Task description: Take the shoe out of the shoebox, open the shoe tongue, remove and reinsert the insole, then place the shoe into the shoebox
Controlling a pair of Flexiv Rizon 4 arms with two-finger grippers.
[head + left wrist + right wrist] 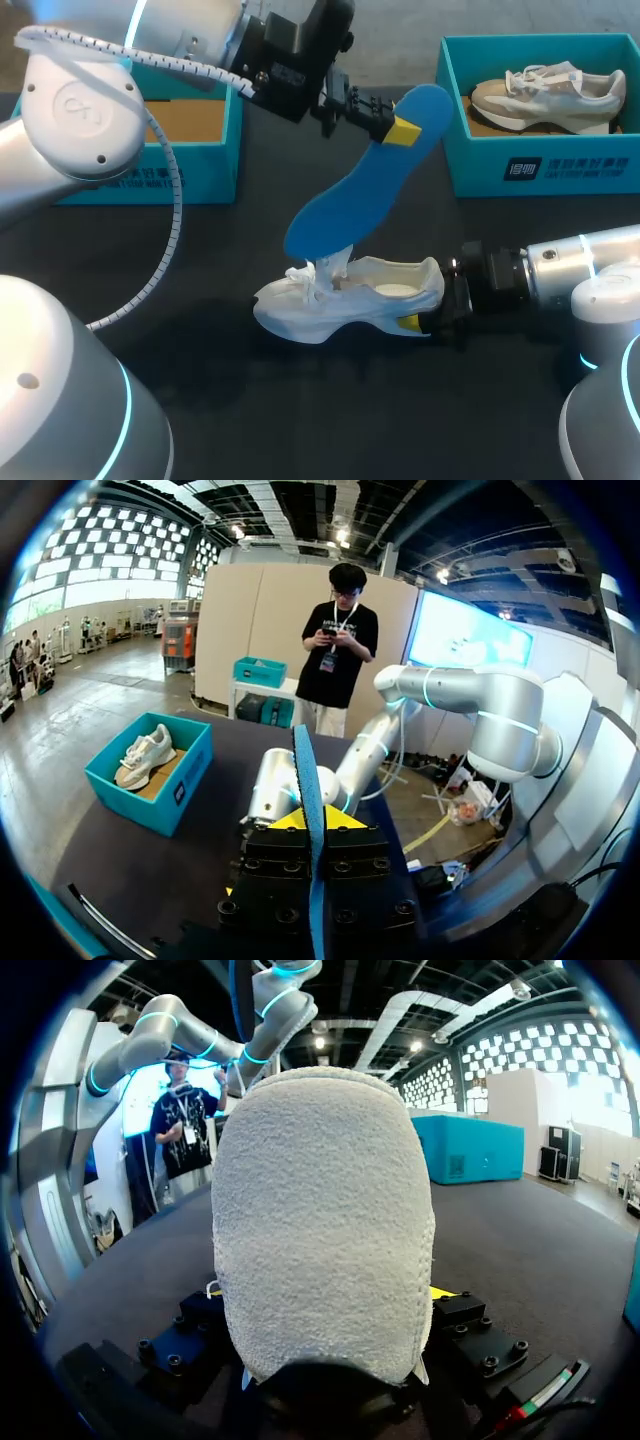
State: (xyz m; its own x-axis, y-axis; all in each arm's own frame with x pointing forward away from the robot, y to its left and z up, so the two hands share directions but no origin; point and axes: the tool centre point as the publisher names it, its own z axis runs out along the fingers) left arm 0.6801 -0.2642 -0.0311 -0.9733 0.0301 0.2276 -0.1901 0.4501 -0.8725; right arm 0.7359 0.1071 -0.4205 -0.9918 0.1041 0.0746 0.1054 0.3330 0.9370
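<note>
Seen from above, a white shoe [345,300] stands upright on the black table [250,400], toe pointing towards the left arm's side. The right gripper [425,318] is at the shoe's heel, its fingers spread wide, gripping the heel from both sides. Above the shoe, a bright blue insole [365,175] slants down, its toe end hanging in the air well clear of the shoe and its heel end pinched tight in the left gripper [395,128]. Far behind the shoe stands a teal shoebox [150,175] showing a bare cardboard floor, and behind the shoe on the other side a second teal box [540,165] holds a beige shoe [548,95]. From the left wrist, the insole [308,780] shows edge-on as a thin blue strip clamped between the two fingers, running out ahead of them. From the right wrist, the shoe's fuzzy white heel [320,1210] fills the space between the fingers. The insole looks thin and bendy (held at one end only), so pushing down could buckle it, or snag its tip on the tongue or laces. The shoe, gripped only at the heel, might swivel under that push.
</note>
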